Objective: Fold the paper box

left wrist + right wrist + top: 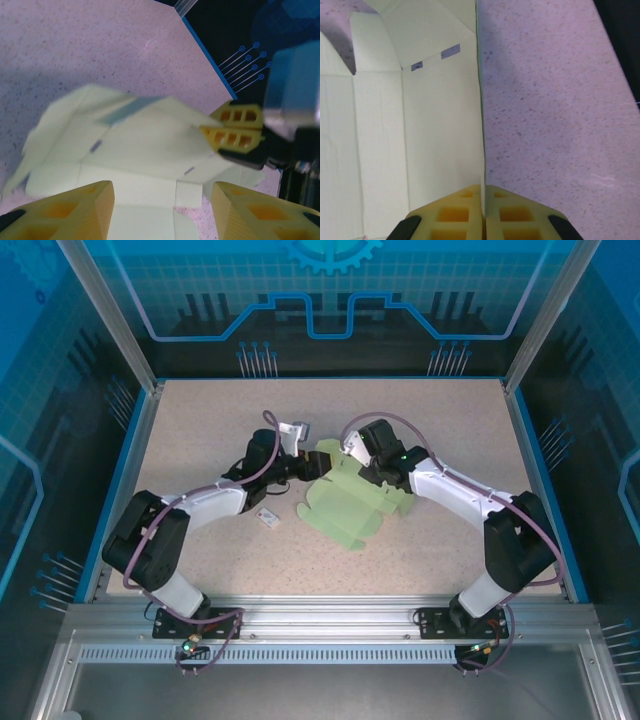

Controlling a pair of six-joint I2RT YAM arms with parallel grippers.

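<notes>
**Right pinching a raised panel, left spread over the box**

The box [345, 508] is mid-frame on the surface [200, 420] in the top view. It is mostly a flat sheet, with its upper end lifted between the two arms.

Right fingers [483, 202] are pressed together on the thin edge of an upright panel, and the card runs straight between them. Left fingers [303, 470] are spread with nothing pinched. In the left wrist view the box lies under and ahead of them.

My read is that the step is standing a wall up along its crease. To do it well I'd:
- hold the right pinch firm
- bring the left down on the flat base panel just beside the crease to pin it
- swing the panel about the crease instead of pulling, since thin card will likely slide or buckle

Hard to make out:
- The left wrist view is blurred, so I can't tell whether the left fingers touch the card.
- In the top view the arms cover the box's upper end, which hides the crease.
- The right wrist view cuts the panel off at the left and bottom.

A small white tag [267, 519] lies to the lower left of the box, apart from it.
</notes>
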